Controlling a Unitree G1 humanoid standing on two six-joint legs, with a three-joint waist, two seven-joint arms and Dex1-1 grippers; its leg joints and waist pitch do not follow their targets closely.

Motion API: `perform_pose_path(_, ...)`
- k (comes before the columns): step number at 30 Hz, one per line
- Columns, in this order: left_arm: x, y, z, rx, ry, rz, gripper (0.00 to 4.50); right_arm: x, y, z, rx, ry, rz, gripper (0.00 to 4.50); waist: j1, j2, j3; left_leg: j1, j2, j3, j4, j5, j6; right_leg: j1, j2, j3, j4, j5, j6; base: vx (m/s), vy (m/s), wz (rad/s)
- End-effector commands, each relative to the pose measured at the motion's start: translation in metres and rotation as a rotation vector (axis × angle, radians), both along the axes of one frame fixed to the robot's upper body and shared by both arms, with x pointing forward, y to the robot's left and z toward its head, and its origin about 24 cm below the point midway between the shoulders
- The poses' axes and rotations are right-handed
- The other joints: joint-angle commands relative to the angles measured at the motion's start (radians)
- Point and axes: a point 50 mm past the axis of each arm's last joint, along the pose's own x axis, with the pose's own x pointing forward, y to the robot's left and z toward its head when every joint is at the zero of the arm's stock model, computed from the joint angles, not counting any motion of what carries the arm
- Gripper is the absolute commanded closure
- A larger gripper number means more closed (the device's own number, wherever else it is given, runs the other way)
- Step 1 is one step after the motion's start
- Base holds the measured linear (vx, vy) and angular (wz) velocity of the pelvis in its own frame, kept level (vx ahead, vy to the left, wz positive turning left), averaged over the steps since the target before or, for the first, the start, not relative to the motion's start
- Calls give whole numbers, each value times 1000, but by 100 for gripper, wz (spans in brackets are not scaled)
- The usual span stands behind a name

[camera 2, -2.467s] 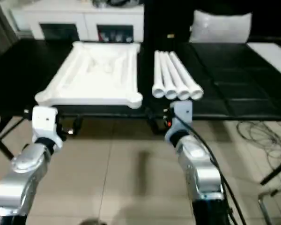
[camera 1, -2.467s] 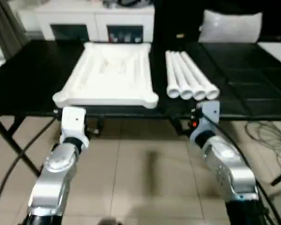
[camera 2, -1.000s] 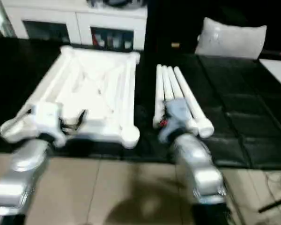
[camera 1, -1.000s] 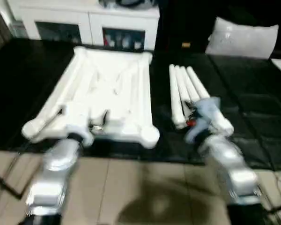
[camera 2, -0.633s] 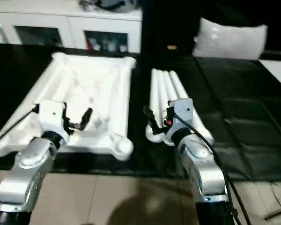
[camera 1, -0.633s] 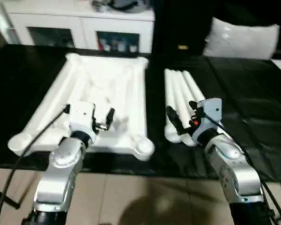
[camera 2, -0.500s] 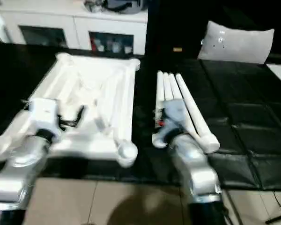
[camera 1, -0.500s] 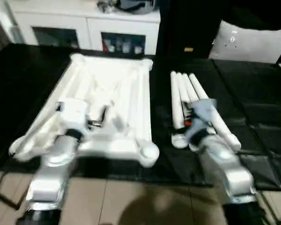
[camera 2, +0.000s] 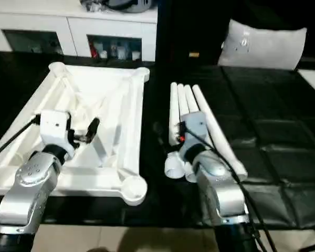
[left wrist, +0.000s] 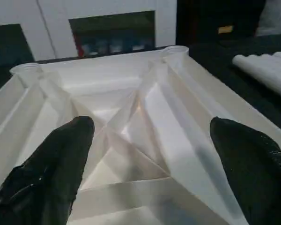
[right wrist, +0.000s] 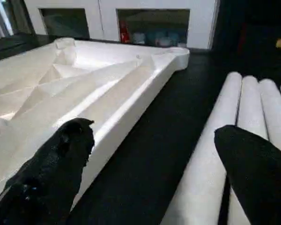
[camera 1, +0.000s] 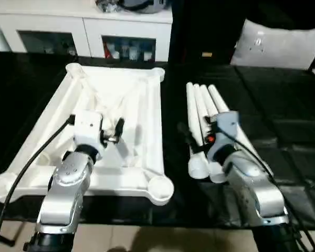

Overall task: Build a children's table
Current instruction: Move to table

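I see the white table top (camera 1: 113, 110) lying upside down, ribs up, on the black tabletop (camera 1: 283, 115), with the four white legs (camera 1: 205, 123) side by side just to its right. My left gripper (left wrist: 150, 140) hangs over the ribbed underside, fingers spread wide and holding nothing. My right gripper (right wrist: 154, 140) sits above the dark gap between the top and the nearest leg, also wide open and empty. A white cabinet (camera 1: 84, 26) stands behind.

White square table top (camera 1: 121, 105) lies upside down, ribbed underside up. Four white tapered legs (camera 1: 206, 113) lie side by side beside it.
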Motion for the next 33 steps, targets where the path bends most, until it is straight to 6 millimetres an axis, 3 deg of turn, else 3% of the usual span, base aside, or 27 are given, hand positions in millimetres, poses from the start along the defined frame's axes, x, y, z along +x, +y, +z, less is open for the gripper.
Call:
perform_pose_path(1, 1, 2, 1, 25, -4, 8, 9, 1, -3, 2, -2, -4, -19, 0, 25, -30, -47, -69, 33, -79, 69, -163, -20, 119, -252, 216, -134, 120, -224, -43, 153, -67)
perform_pose_path(2, 1, 2, 1, 39, -7, 10, 9, 1, -3, 2, -2, -5, -21, 0, 19, -4, -46, -52, 52, -120, 22, -77, 2, 92, -240, 124, -138, 28, -268, -63, 186, -42)
perform_pose_path(3, 2, 3, 1, 62, -9, 25, 9, 2, -3, 2, -4, -6, -21, 0, 10, 6, -36, -21, 61, -119, -38, -70, 9, 65, -181, 87, -138, -35, -279, -64, 225, 5)
perform_pose_path(4, 2, 3, 1, 64, -9, 27, 9, 2, -3, 2, -4, -7, -20, 0, -22, 66, -50, 41, 70, -136, -143, -68, 22, 19, -16, -16, -33, -48, -222, -64, 225, 5)
perform_pose_path(5, 1, 4, 1, 51, -6, 33, 9, 2, -2, 2, -7, -7, -17, 0, -66, 64, -47, 46, 111, -150, -179, -102, -72, -3, -10, -64, 25, -12, -143, -55, 245, 5)
perform_pose_path(6, 1, 4, 0, 44, -4, 34, 9, 2, -2, 2, -8, -8, -16, 0, -74, 74, -48, 44, 121, -171, -188, -143, -149, 12, -15, -80, 26, 8, -116, -69, 189, 0)
perform_pose_path(7, 1, 4, 0, 43, -2, 30, 9, 2, -1, 2, -9, -9, -15, 0, -83, 88, -46, 60, 173, -204, -207, -165, -231, -12, -25, -97, 42, -29, -63, -69, 189, 0)
perform_pose_path(9, 1, 4, 0, 36, -1, 30, 9, 2, -1, 3, -9, -9, -15, 0, -87, 78, -56, 66, 208, -216, -201, -69, -138, -21, -45, -105, 66, -91, -22, -87, 65, 4)
perform_pose_path(10, 1, 3, 0, 32, -2, 26, 9, 3, -1, 3, -8, -12, -15, 0, -86, 71, -63, 66, 187, -202, -192, -13, -33, -9, -51, -103, 57, -93, -17, -91, 31, 4)
perform_pose_path(11, 1, 3, 0, 34, -1, 25, 9, 3, -2, 3, -7, -13, -15, 0, -85, 63, -62, 60, 148, -180, -184, 40, 64, 7, -67, -92, 21, -41, -40, -106, -14, -2)
perform_pose_path(12, 1, 3, 0, 37, 0, 25, 9, 3, -2, 3, -4, -16, -15, 0, -76, 37, -58, 22, 84, -134, -158, -6, 90, 38, -108, -62, -56, 30, -78, -125, -63, -8)
perform_pose_path(13, 1, 3, 0, 38, 1, 25, 9, 3, -2, 4, 0, -18, -15, 0, -71, 22, -58, -4, 51, -99, -142, -56, 72, 55, -135, -44, -76, 68, -104, -125, -63, -8)
perform_pose_path(14, 1, 3, -1, 39, 2, 26, 9, 3, -2, 4, 1, -19, -15, 0, -43, -10, -50, -19, 23, -58, -116, -58, 38, 72, -187, -36, -124, -66, -78, -139, -99, -3)
perform_pose_path(15, 1, 3, -1, 39, 8, 29, 9, 3, -3, 4, 1, -18, -16, 0, -31, -14, -48, -6, 27, -49, -107, -56, 27, 56, -186, -27, -136, -189, -54, -135, -95, 0)
perform_pose_path(16, 1, 4, -2, 39, 12, 30, 9, 3, -3, 4, 1, -18, -17, 0, -32, -15, -42, -5, 41, -42, -117, -45, 23, 54, -177, -29, -142, -389, -55, -135, -95, 0)
perform_pose_path(18, 1, 5, -4, 39, 34, 29, 9, 3, -5, 4, -6, -21, -16, 0, -37, 5, -33, -3, 67, -37, -152, -133, -14, 37, -142, -56, -140, -531, -86, -99, -44, -5)
perform_pose_path(20, 0, 5, -6, 36, 49, 23, 9, 4, -6, 5, -12, -20, -17, 0, -54, 17, -30, 13, 86, -48, -177, -346, -73, 23, -120, -71, -128, -517, -107, -76, -10, -4)
perform_pose_path(22, -1, 6, -6, 50, 39, 23, 9, 4, -8, 5, -9, -21, -16, 0, -58, 15, -30, 12, 87, -53, -185, -401, -87, 24, -123, -70, -123, -468, -115, 0, 0, 0)
perform_pose_path(25, -1, 5, -4, 76, 17, 31, 9, 3, -5, 5, -53, -27, 7, 0, -55, 17, -31, 13, 90, -50, -187, -381, -89, 25, -124, -68, -121, -404, -123, 0, 0, 0)
perform_pose_path(26, -1, 5, -3, 90, 11, 34, 9, 3, -5, 5, -58, -24, 7, 0, -52, 17, -28, -20, 80, -82, -210, -388, -83, 51, -118, -104, -97, -327, -137, 0, 0, 0)
perform_pose_path(27, -1, 4, -3, 93, 12, 29, 9, 4, -4, 6, -72, -32, 13, 0, -59, 35, -35, -17, 85, -96, -217, -411, -88, 54, -103, -116, -92, -279, -139, -14, 9, 22)
perform_pose_path(28, 0, 4, -3, 96, 14, 22, 9, 4, -3, 6, -84, -41, 19, 0, -75, 41, -38, -35, 76, -159, -242, -441, -69, 74, -84, -152, -61, -160, -153, -14, 9, 22)
perform_pose_path(29, 0, 4, -3, 95, 16, 22, 9, 4, -3, 6, -83, -41, 20, 0, -87, 63, -43, 9, 94, -235, -257, -478, -53, 55, -54, -161, -23, -114, -186, 1, -21, 42)
perform_pose_path(30, -1, 4, -4, 91, 20, 24, 9, 4, -2, 6, -83, -41, 20, 0, -100, 68, -36, 8, 101, -274, -276, -502, -40, 57, -44, -158, 3, -138, -190, 8, -64, 46)
perform_pose_path(31, -1, 4, -5, 87, 26, 28, 9, 4, -2, 6, -65, -31, 16, 0, -108, 70, -33, 23, 95, -331, -292, -532, -25, 47, -26, -142, 44, -199, -192, 8, -64, 46)
perform_pose_path(32, -1, 5, -5, 79, 29, 31, 9, 3, -2, 5, -59, -29, 15, 0, -89, 59, -29, 29, 150, -269, -276, -581, -10, 22, -45, -109, 62, -155, -153, 0, -153, 39)
perform_pose_path(33, -1, 6, -6, 72, 37, 38, 9, 3, -2, 5, -44, -22, 15, 0, -90, 60, -22, 2, 135, -250, -289, -611, -5, 35, -46, -97, 67, -151, -141, 2, -112, 17)
